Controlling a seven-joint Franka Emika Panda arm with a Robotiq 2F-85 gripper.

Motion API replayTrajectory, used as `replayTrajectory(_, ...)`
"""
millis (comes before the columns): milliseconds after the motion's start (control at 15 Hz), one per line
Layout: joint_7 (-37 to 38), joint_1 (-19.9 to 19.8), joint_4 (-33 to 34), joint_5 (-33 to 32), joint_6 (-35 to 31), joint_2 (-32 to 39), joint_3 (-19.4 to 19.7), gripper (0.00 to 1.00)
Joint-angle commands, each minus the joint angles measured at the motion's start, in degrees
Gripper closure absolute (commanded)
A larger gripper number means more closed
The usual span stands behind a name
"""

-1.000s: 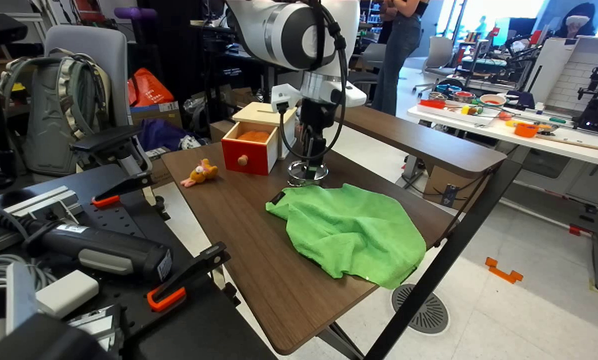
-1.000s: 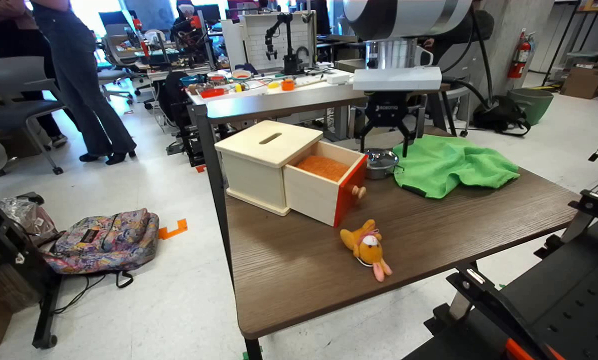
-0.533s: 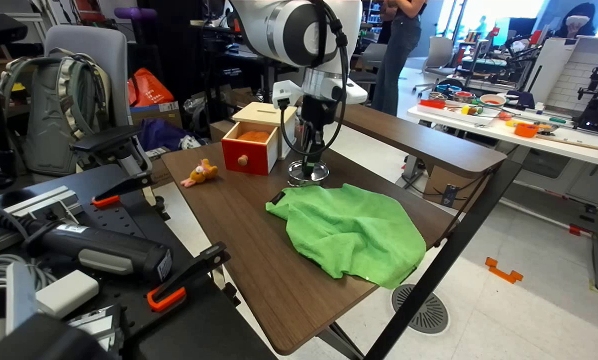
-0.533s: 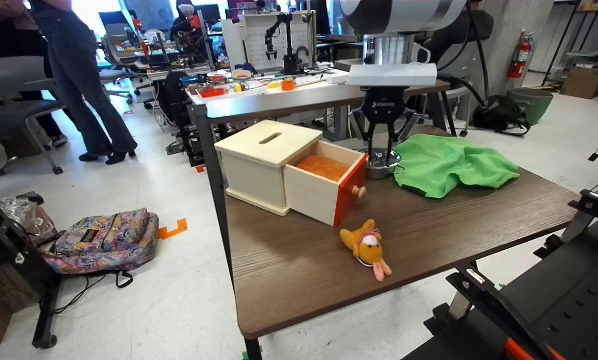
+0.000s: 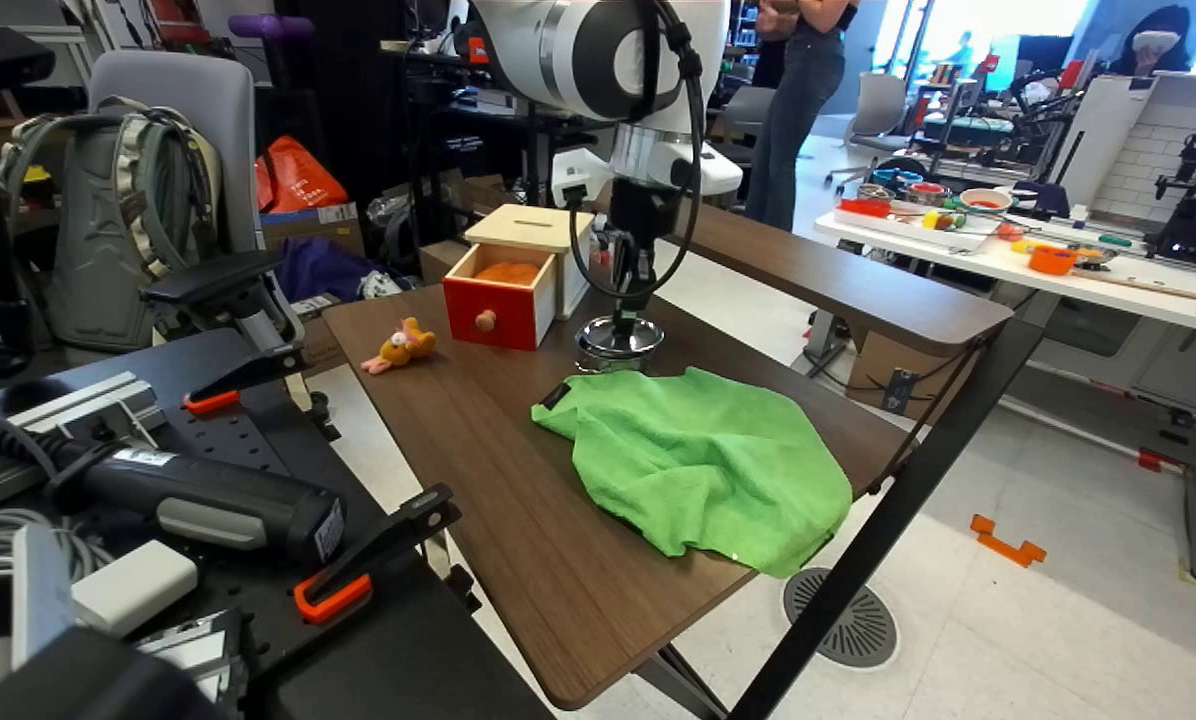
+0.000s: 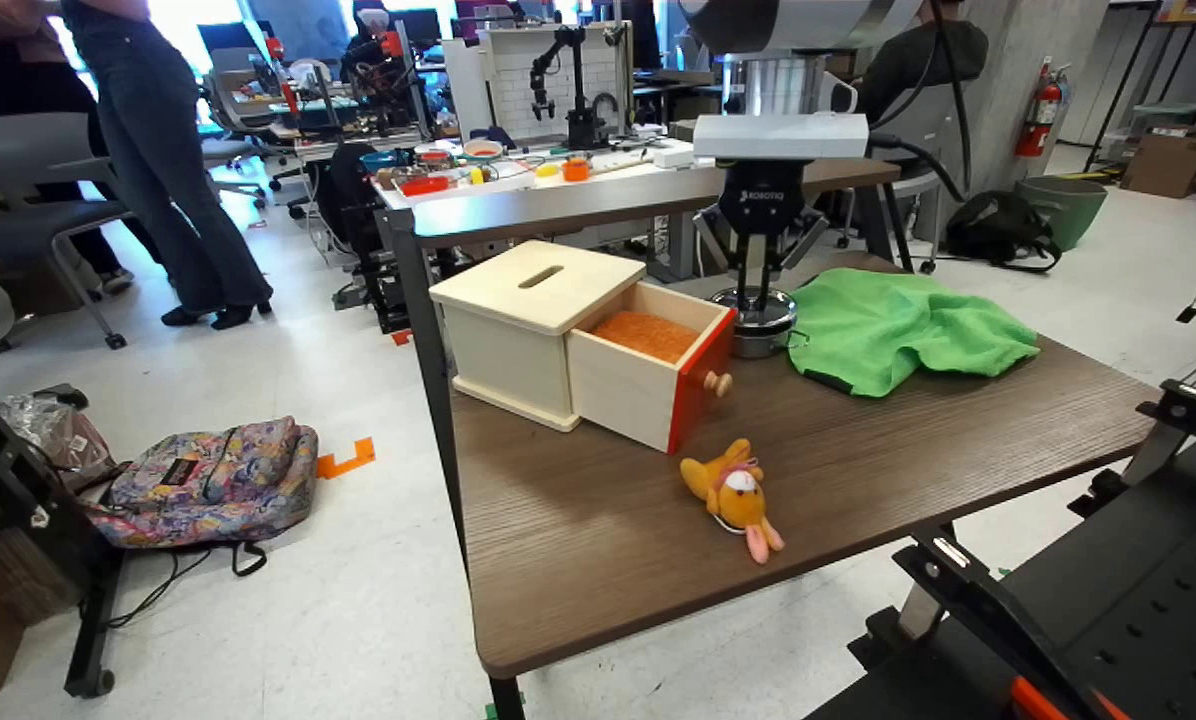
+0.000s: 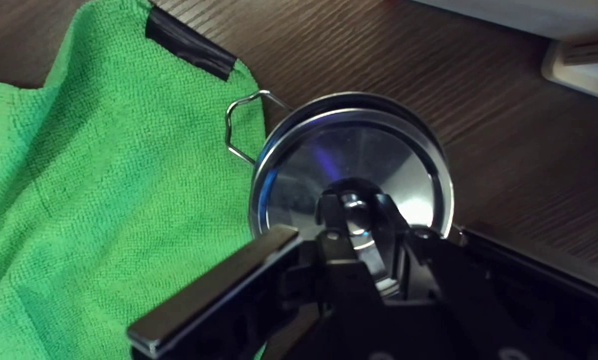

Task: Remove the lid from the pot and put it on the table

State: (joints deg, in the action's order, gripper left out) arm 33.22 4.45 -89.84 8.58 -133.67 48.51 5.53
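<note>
The silvery lid (image 7: pixel 309 167) is in the grip of my gripper (image 7: pixel 356 202), whose fingers pinch the shiny knob at its middle. Below it stands the small metal pot (image 6: pixel 756 346), on the brown table (image 6: pixel 598 560). In the wrist view the lid sits off-centre over the pot (image 7: pixel 354 101), whose far rim and one wire handle show past the lid's edge. Both exterior views show the lid (image 5: pixel 620 342) at the pot's rim, slightly shifted. My gripper (image 6: pixel 753 303) points straight down with its fingers close together. The inside of the pot is hidden.
A green cloth (image 6: pixel 893 335) lies right beside the pot, under its wire handle in the wrist view. On the pot's other side is a wooden box (image 6: pixel 503 345) with its red-fronted drawer (image 6: pixel 703 385) pulled out. An orange plush toy (image 6: pixel 736 490) lies near the table's edge.
The gripper's fingers have come together on the lid's knob. Since then the lid has shifted slightly off the pot's centre along with the gripper.
</note>
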Motion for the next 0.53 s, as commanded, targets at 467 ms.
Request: replayTrajectory(467,-3.6,0.2,-11.5,0.3,3.3,-13.4,-1.7,0.95)
